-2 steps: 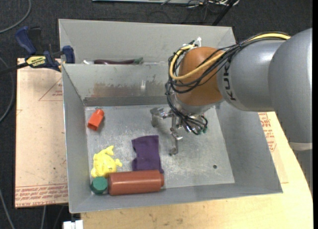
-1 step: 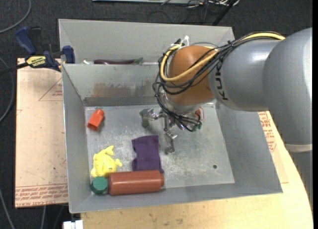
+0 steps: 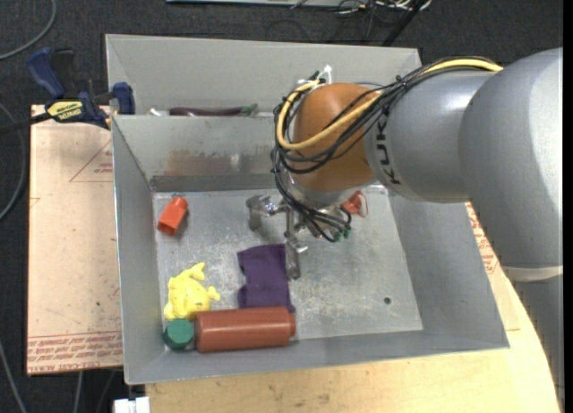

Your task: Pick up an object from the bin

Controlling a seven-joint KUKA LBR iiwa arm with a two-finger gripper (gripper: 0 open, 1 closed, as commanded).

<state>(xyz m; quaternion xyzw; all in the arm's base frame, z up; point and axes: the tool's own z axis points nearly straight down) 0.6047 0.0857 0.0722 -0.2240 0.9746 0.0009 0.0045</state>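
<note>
Judging by where the tool hangs, the step in hand is the descent onto a target. The big grey arm [image 3: 501, 133] enters from 3 o'clock over the grey metal bin [image 3: 358, 286], so the drop should stay vertical and well apart from the walls. The nearest candidate is the flat dark purple, cloth-like piece [image 3: 264, 281], on the floor toward 6 o'clock of the bin's middle. A thin, limp thing will probably need the tips pressed right down to the metal at its upper right edge. The descent should stay clear of the red-brown cylinder [image 3: 243, 329] touching the piece's lower edge.

The arm's last link slopes down leftward to its rounded orange wrist cover [image 3: 331, 133], wrapped in yellow and black cables. Below it the gripper [image 3: 289, 257] points down near the bin's centre, its tip just beside the purple piece's 1 o'clock corner. Whether it is spread or closed cannot be told, and nothing shows in its grasp.

The knobbly yellow toy [image 3: 188, 293] at 9 o'clock of the purple piece, the orange block [image 3: 172, 214] at 10 o'clock and the green round cap [image 3: 179, 335] at 8 o'clock lie well apart from the gripper.
</note>
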